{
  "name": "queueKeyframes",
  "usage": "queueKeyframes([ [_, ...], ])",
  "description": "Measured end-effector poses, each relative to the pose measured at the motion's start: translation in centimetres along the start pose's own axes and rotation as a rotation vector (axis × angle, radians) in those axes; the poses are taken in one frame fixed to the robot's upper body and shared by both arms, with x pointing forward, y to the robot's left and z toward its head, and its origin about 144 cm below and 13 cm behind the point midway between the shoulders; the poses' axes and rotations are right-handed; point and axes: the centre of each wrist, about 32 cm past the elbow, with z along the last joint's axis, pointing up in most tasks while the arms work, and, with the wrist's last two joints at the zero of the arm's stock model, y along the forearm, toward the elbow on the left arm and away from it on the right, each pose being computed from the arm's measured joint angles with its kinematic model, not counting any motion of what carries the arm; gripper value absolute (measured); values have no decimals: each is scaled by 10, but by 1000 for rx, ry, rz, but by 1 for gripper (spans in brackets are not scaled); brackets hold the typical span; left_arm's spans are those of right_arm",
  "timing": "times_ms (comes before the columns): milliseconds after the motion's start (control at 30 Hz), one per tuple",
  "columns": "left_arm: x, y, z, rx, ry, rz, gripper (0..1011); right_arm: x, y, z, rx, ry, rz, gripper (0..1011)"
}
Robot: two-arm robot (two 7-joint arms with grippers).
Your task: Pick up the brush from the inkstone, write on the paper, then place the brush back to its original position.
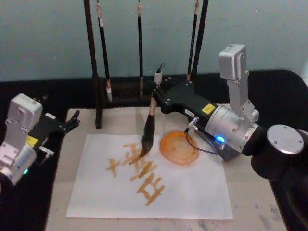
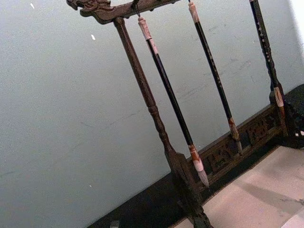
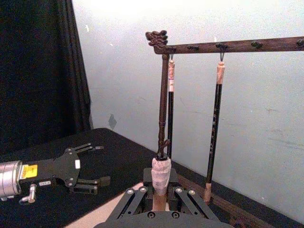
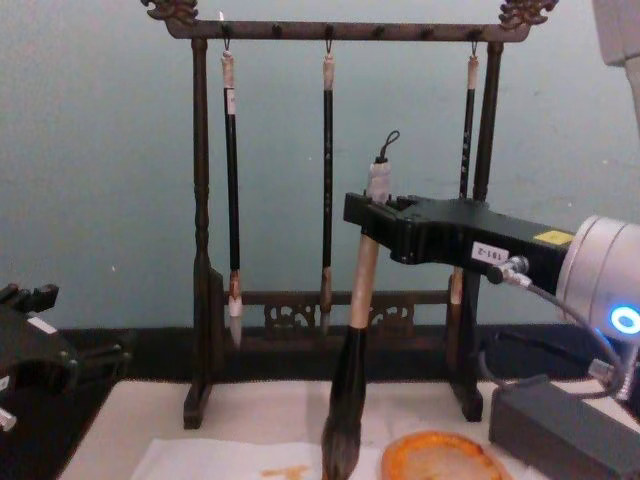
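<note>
The brush [image 1: 149, 122] stands nearly upright, and its dark tuft touches the white paper [image 1: 192, 192] at the top of several orange strokes. My right gripper [image 1: 156, 96] is shut on its tan upper handle, seen from the side in the chest view, brush [image 4: 358, 300] and right gripper [image 4: 368, 225]. In the right wrist view the brush's wrapped top end [image 3: 160, 173] rises between the jaws. The orange inkstone [image 1: 179, 149] lies on the paper just right of the tuft. My left gripper [image 1: 72, 121] rests open at the table's left, off the paper.
A dark wooden rack [image 4: 328, 30] with three slim hanging brushes [image 2: 171, 95] stands behind the paper. A cream mat [image 1: 240, 173] lies under the paper. A black box [image 4: 560, 425] with cables sits by the inkstone's right side.
</note>
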Motion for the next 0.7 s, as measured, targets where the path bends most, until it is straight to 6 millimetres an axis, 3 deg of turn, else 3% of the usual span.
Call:
queueKeyframes([
  [700,0,0,0,0,0,0,1010,-3,-3,12,34,4,26,172],
])
